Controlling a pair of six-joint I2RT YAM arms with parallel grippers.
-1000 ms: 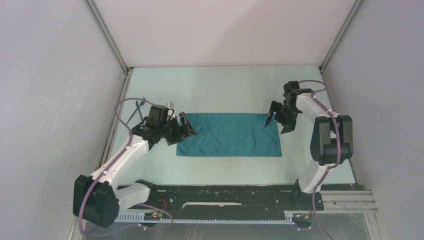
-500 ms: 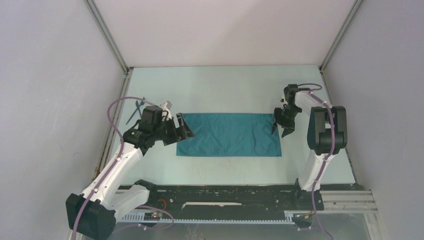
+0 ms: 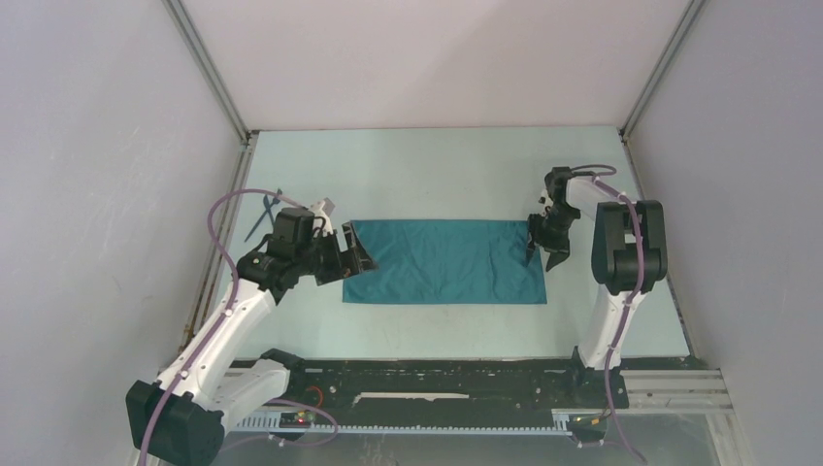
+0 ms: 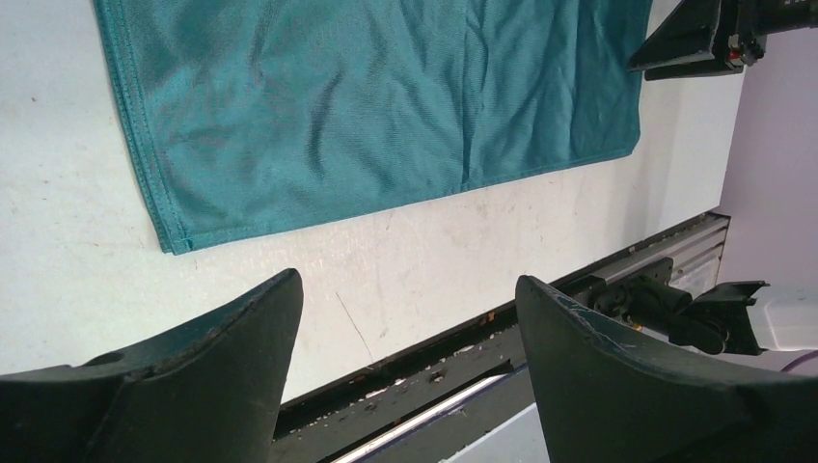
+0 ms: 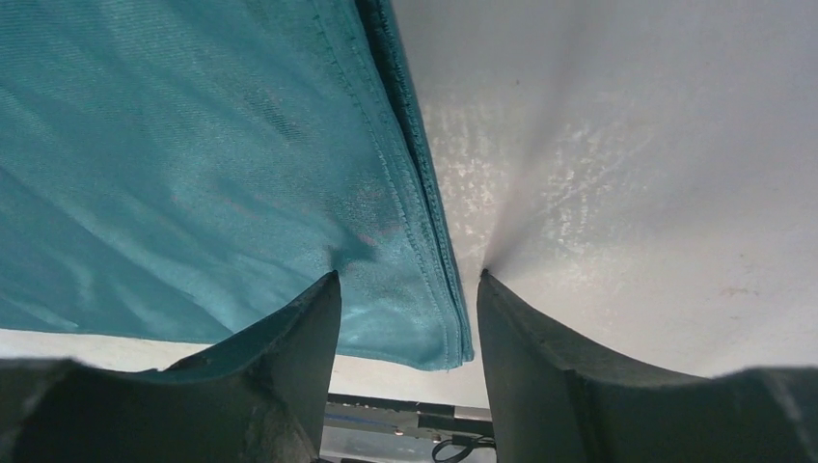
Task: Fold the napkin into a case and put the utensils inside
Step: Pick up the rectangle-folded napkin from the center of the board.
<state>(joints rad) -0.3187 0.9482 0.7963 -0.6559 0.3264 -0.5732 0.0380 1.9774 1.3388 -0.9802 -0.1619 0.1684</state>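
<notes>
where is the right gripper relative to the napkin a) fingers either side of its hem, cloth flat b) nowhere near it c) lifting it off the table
a: the right wrist view shows the right gripper straddling the hem of the napkin, which lies flat on the table.

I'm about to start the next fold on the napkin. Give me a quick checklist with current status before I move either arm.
1. Napkin flat on the table, doubled into an oblong: ok.
2. Right gripper astride the napkin's right hem, one finger on cloth, one on bare table: ok.
3. Hem pinched by right gripper: not ok, it lies flat in the gap.
4. Left gripper open: ok.
5. Left gripper over cloth: not ok, the near left corner lies ahead of it.
</notes>
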